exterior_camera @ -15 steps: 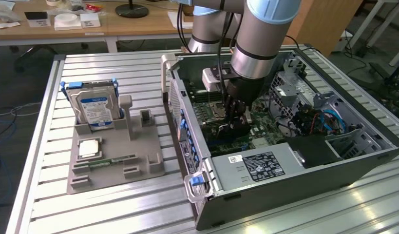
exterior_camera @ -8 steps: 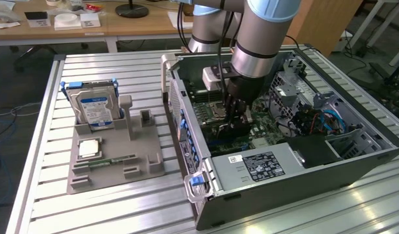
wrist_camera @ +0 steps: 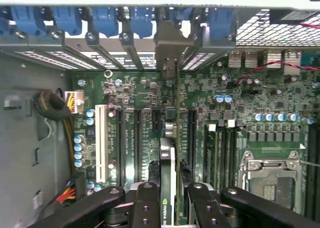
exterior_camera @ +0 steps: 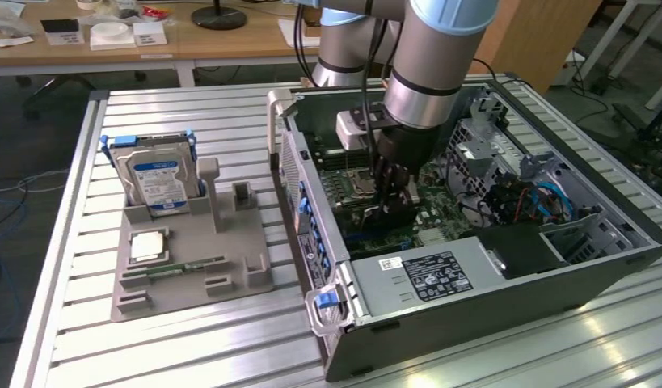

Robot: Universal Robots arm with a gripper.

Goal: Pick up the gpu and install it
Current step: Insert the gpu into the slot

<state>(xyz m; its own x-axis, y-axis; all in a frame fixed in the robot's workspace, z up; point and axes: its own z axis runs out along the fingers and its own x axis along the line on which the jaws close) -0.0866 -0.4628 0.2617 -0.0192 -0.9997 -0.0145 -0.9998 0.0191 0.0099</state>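
Note:
The gpu [wrist_camera: 169, 153] shows edge-on in the wrist view as a thin black card standing upright over the motherboard's expansion slots [wrist_camera: 136, 143]. Its silvery bracket [wrist_camera: 168, 47] sits at the case's rear slot openings, below the blue latches. My gripper [wrist_camera: 172, 208] is shut on the gpu, one black finger [wrist_camera: 147, 203] on each side of the card. In the exterior view the gripper [exterior_camera: 394, 206] reaches down inside the open computer case [exterior_camera: 589, 267], low over the motherboard, and the card beneath it is mostly hidden.
A grey holder [exterior_camera: 191, 267] at the exterior view's left carries a silver hard drive [exterior_camera: 158, 182], a processor chip [exterior_camera: 149, 245] and a green memory stick [exterior_camera: 185, 267]. Inside the case are the CPU socket [wrist_camera: 272, 175], cables [exterior_camera: 514, 202] and the power supply [exterior_camera: 439, 275].

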